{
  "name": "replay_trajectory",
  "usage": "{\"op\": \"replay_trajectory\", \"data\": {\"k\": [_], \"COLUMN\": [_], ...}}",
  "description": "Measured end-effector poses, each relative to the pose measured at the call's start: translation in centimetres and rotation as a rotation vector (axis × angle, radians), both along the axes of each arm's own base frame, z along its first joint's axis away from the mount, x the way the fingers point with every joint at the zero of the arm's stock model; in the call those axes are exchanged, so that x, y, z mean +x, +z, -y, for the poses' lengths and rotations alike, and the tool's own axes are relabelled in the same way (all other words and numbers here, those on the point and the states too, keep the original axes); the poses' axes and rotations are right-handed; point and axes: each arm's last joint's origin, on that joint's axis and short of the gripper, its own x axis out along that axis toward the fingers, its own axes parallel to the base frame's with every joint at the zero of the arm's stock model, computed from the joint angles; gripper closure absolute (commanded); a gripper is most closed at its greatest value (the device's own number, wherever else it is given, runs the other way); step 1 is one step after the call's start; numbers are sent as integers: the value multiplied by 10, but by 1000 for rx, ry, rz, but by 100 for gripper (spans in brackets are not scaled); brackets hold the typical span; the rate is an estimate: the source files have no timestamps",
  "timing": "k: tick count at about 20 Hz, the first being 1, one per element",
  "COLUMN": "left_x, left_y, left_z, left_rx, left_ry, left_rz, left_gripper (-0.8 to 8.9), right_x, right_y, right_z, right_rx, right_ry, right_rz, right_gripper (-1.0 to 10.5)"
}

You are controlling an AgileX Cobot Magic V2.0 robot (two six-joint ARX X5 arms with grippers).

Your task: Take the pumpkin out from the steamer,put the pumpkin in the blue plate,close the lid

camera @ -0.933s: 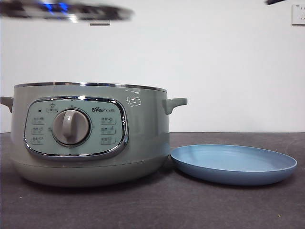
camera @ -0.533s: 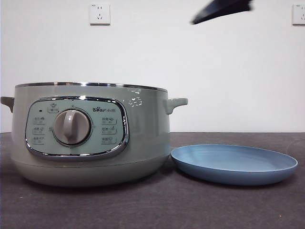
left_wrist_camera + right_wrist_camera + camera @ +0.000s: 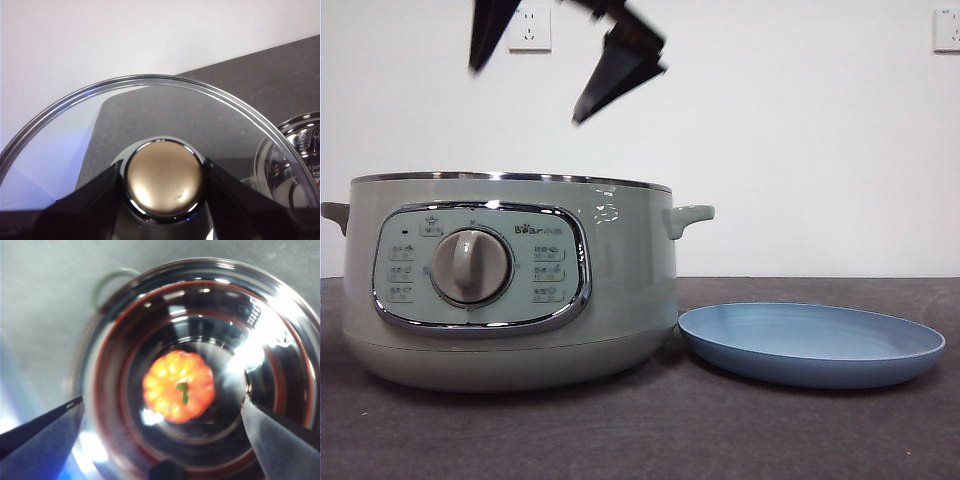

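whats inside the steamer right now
The right wrist view looks down into the open steamer: the pumpkin sits alone on the shiny metal floor, stem up, with the right hand open above it. From the front, the steamer's wall hides the inside entirely.

My right gripper (image 3: 525,85) hangs high in the front view, coming down from the top edge with both black jaws spread wide and pointing downward, one near the left and the other slanting out to the right. On its wrist camera (image 3: 162,410) I see those jaws far apart at either side, empty between them. My left gripper (image 3: 164,175) is out of the front view; on its wrist camera the two black jaws sit pressed against opposite sides of the lid (image 3: 100,135) knob, clamping it.
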Motion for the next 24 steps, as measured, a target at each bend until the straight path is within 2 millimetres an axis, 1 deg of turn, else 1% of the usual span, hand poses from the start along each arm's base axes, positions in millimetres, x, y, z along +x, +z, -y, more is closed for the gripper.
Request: {"op": "replay_trajectory", "data": {"k": [2, 4, 7, 11, 13, 14, 16, 17, 20, 22, 23, 24], "left_x": [0, 0, 0, 0, -1, -1, -1, -1, -1, -1, -1, -1], "left_y": [0, 0, 0, 0, 0, -1, -2, -2, -2, -2, -2, -2], "left_z": [0, 0, 0, 0, 0, 0, -1, -1, -1, 0, 0, 0], "left_rx": [0, 0, 0, 0, 3, 6, 11, 11, 12, 11, 11, 11], "left_ry": [0, 0, 0, 0, 0, 0, 0, 0, 0, -2, -3, -4], "left_rz": [1, 1, 0, 0, -5, -11, -20, -21, -21, -22, -22, -22], "left_gripper": [822, 822, 822, 822, 822, 822, 822, 822, 822, 822, 822, 822], "right_x": [5, 9, 15, 24, 26, 26, 26, 27, 26, 24, 21, 16], "right_y": [-23, -43, -70, -100, -102, -101, -102, -102, -101, -95, -83, -64], "right_z": [-16, -27, -38, -47, -50, -50, -49, -48, -48, -46, -42, -36], "right_rx": [-62, -92, -139, -183, -169, -162, -194, -198, -197, -195, -181, -156], "right_ry": [14, 34, 53, 62, 62, 62, 42, 41, 42, 41, 40, 38], "right_rz": [6, -9, -41, -64, -52, -45, -28, -23, -22, -21, -8, 14], "right_gripper": [375, 375, 375, 379, 392, 494, 884, 964, 963, 963, 963, 963]}}
